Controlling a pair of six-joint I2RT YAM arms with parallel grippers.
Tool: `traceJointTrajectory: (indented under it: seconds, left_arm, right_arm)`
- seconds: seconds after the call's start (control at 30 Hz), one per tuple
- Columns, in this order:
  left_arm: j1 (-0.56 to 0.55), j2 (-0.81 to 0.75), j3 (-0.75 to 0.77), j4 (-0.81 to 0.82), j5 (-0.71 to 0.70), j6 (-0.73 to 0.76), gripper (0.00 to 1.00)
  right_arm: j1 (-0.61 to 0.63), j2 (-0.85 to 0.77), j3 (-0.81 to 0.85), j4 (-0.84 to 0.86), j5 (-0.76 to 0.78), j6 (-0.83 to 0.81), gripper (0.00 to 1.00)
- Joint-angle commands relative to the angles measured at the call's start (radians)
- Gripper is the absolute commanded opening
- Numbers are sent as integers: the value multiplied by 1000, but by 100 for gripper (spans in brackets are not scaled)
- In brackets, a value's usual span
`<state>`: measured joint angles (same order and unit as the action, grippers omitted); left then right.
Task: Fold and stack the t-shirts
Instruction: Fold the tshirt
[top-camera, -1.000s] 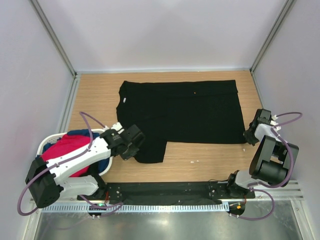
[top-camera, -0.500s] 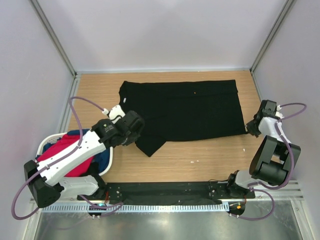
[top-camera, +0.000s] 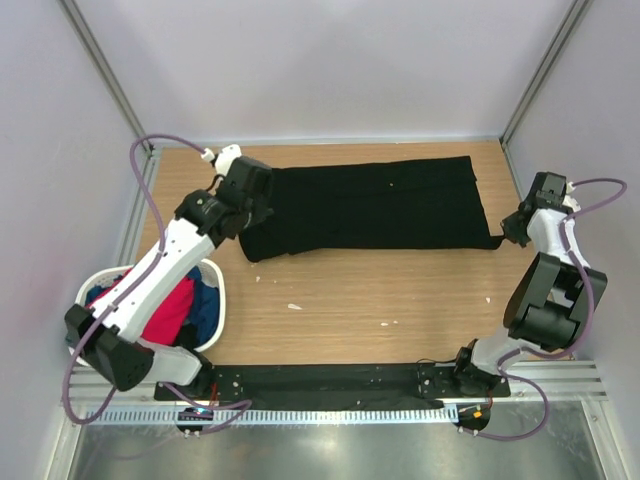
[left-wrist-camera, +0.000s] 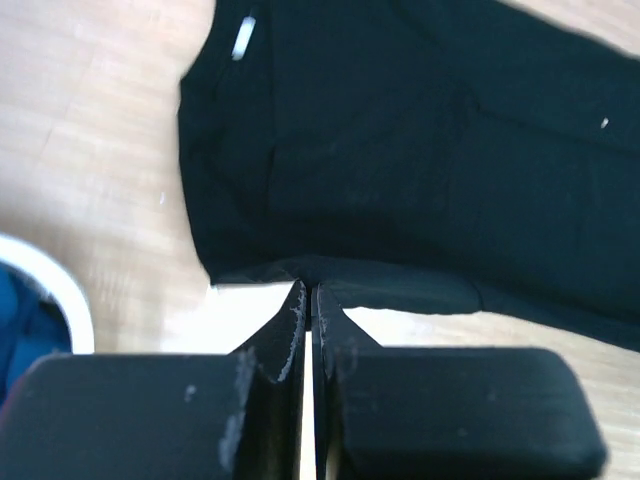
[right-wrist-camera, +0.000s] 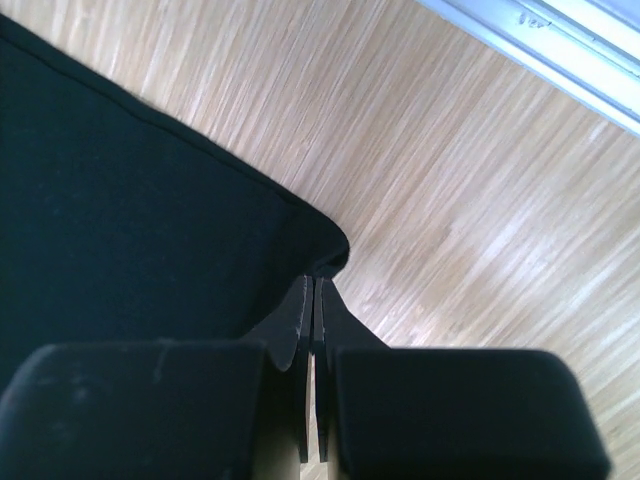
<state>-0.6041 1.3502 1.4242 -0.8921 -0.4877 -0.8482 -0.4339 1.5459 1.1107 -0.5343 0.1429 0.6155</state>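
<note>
Left gripper (left-wrist-camera: 310, 295) is pinched fully closed on a fold of the big plain black soft-cloth t-shirt (top-camera: 380, 205). It has the shirt's near edge at the collar end, the end with the small white neck label (left-wrist-camera: 242, 38). Right gripper (right-wrist-camera: 312, 290) is clamped just as tight on the rounded hem corner at the other end.

So both ends of the near edge are held. The shirt lies as a long dark band across the far half of the light wooden table (top-camera: 380, 290), mostly flat, with the left end bunched a bit under the arm.

Handling-wise I'd guess it's light, floppy and not slippery. It'll sag and drag wherever it isn't held, so corners and hem edges are the spots to grab. Both ends want to travel together or the fold goes crooked. Can't really tell from the wrist views whether each pinch has one layer or two, it's too dark.

Further out, by the left arm's base, sits the white oval plastic basket (top-camera: 224, 298). A red/pink t-shirt (top-camera: 165, 315) and a blue t-shirt (top-camera: 203, 303) are bunched inside, not yet folded.
</note>
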Motion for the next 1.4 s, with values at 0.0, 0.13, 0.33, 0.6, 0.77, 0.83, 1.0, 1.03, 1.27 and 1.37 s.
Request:
traceJointTrajectory:
  seconds: [0.0, 0.13, 0.33, 0.6, 0.77, 0.83, 1.0, 1.03, 1.27, 1.37]
  left_arm:
    - [52, 70, 73, 153, 53, 167, 0]
    - [102, 174, 139, 180, 93, 205, 0]
    - [139, 251, 220, 194, 135, 227, 0]
    - [153, 285, 208, 179, 126, 207, 0]
    - [179, 291, 209, 147, 103, 167, 0]
    - [188, 287, 205, 143, 103, 163, 0]
    - [193, 280, 188, 144, 95, 169, 0]
    - [196, 277, 183, 143, 92, 169, 0]
    - [205, 290, 168, 174, 123, 201, 0]
    - [205, 305, 180, 202, 141, 241, 0]
  right_arm:
    - [7, 45, 78, -10, 7, 10, 1]
    - [33, 108, 146, -10, 15, 4, 1]
    - [90, 210, 251, -9, 29, -3, 1]
    - [124, 309, 330, -10, 43, -10, 1]
    - [126, 338, 368, -16, 72, -14, 1]
    - [126, 349, 377, -18, 90, -20, 1]
    - [126, 388, 419, -29, 100, -16, 1]
    - [126, 401, 423, -29, 98, -14, 1]
    - [126, 437, 426, -30, 104, -20, 1]
    - [126, 453, 433, -30, 98, -28, 1]
